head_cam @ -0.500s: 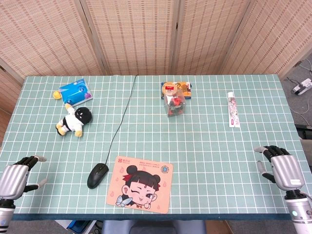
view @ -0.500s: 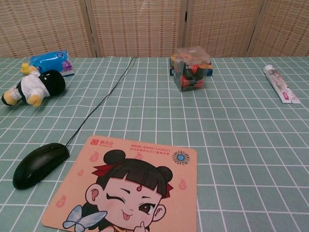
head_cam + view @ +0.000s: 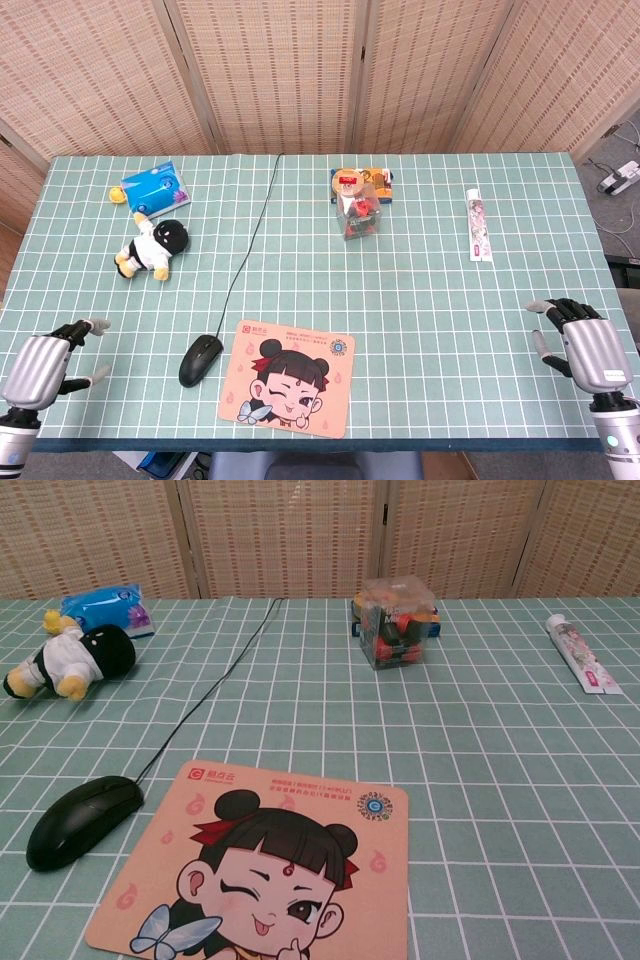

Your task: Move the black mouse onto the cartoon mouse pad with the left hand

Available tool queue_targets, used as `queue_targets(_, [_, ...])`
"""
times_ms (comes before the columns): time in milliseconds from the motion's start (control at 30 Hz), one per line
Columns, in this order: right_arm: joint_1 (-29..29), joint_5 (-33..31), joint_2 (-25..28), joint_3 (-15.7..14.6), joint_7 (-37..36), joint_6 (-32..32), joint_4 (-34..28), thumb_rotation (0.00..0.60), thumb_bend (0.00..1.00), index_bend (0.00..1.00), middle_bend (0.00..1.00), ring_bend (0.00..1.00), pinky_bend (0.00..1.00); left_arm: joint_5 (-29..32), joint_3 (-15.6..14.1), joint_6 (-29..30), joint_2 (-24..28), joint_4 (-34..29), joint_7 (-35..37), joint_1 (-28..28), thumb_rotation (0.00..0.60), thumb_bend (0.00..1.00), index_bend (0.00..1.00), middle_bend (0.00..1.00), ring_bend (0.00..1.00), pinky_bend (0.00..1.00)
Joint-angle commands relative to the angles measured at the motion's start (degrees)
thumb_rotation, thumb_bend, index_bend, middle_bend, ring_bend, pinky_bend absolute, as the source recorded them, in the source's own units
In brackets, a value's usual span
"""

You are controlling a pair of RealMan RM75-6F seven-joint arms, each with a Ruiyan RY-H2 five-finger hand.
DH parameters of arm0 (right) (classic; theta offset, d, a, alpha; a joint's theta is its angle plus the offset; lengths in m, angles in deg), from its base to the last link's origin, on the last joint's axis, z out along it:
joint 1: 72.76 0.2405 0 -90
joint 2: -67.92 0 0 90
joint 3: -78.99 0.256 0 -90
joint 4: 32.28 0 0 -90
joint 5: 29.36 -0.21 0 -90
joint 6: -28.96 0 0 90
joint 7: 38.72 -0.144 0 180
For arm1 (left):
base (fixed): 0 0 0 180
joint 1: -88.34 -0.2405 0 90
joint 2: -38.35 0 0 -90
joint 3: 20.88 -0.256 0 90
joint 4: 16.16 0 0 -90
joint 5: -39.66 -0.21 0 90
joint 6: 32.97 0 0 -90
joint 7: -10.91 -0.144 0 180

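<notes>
Black mouse (image 3: 201,360) rigid, light, smooth-shelled — grasp across its flanks; trailing cable (image 3: 250,235) may drag; left hand (image 3: 40,367) empty, fingers apart, well short of it.

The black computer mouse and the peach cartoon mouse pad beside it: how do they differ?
The black computer mouse is dark, rounded and humped; the peach cartoon mouse pad is flat, rectangular and printed with a winking girl. The mouse is much smaller and trails a black cable; the pad has none. Both lie on the green gridded table, untouched by either hand.
</notes>
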Motion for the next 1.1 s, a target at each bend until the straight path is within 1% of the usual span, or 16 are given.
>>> queue_targets(33, [-0.23,-0.15,0.57,0.11,-0.81,-0.32,-0.13,0.6,0.42,0.35,0.4,0.31,0.38,-3.71,-0.5,1.02,0.22,0.18,3.2,1.2,0.6,0.12,0.38,0.55,0.71,0.95])
queue_targets(133, [-0.57,0.09,0.95,0.28,-1.62,-1.3,-0.25,0.6,0.42,0.35,0.4,0.31,0.38,-5.84,-0.59,1.42,0.24,0.17,5.05,2.24,0.6,0.11,0.39,0.61,0.76,1.0])
queue_targets(167, [-0.68,0.11,1.15,0.3,-1.98,-1.52,-0.33,0.6,0.42,0.35,0.4,0.31,0.38,-6.41,-0.52,1.32,0.35,-0.27,5.48,2.74,0.6,0.11,0.41,0.65,0.8,1.0])
queue_targets(233, [-0.87,0.1,1.4,0.36,-2.39,-1.89,-0.41,0.6,0.42,0.35,0.4,0.31,0.38,-7.39,-0.46,0.94,0.66,-1.39,6.15,3.66,0.6,0.11,0.43,0.82,0.91,1.0])
queue_targets(300, [-1.14,0.27,1.68,0.32,-2.82,-2.37,-0.53,0.6,0.42,0.35,0.4,0.31,0.38,-8.48,-0.32,0.4,1.05,-2.89,6.67,4.81,0.6,0.11,0.44,0.95,0.98,1.0])
queue_targets(367, [-1.36,0.47,1.95,0.31,-3.28,-2.84,-0.64,0.6,0.42,0.35,0.4,0.31,0.38,-9.23,-0.2,-0.82,1.44,-4.46,6.07,6.03,0.6,0.11,0.43,1.0,1.0,1.0])
queue_targets(500, [-1.61,0.55,2.44,0.47,-4.0,-3.42,-0.82,0.6,0.42,0.35,0.4,0.31,0.38,-9.72,-0.66,-5.47,2.39,-7.98,2.96,8.46,0.6,0.06,0.34,1.0,1.0,1.0])
queue_targets(567, [-1.7,0.5,2.66,0.52,-4.29,-3.54,-0.92,0.6,0.42,0.35,0.4,0.31,0.38,-9.58,-0.89,-8.17,2.51,-9.68,1.3,9.74,0.6,0.04,0.31,1.0,1.0,1.0])
queue_targets(667, [-1.86,0.37,2.97,0.55,-4.65,-3.64,-1.02,0.6,0.42,0.35,0.4,0.31,0.38,-8.5,-0.88,-11.5,1.72,-11.43,-1.45,11.17,0.6,0.02,0.3,1.0,1.0,1.0])
queue_targets(833, [-2.23,0.33,3.41,0.65,-5.12,-4.2,-1.23,0.6,0.42,0.35,0.4,0.31,0.38,-6.3,-0.95,-16.04,-0.68,-13.45,-6.1,12.92,0.6,0.01,0.3,1.0,1.0,1.0])
queue_targets(967, [-2.55,0.31,3.74,0.76,-5.64,-4.74,-1.31,0.6,0.41,0.35,0.4,0.31,0.38,-4.63,-0.99,-18.36,-2.57,-14.36,-9.27,13.77,0.6,0.0,0.28,1.0,1.0,1.0])
queue_targets(1100, [-2.8,0.22,4.0,0.87,-6.15,-5.09,-1.3,0.6,0.41,0.35,0.4,0.31,0.38,-2.9,-0.75,-19.2,-4.97,-14.08,-14.42,13.85,0.6,0.0,0.19,1.0,1.0,1.0])
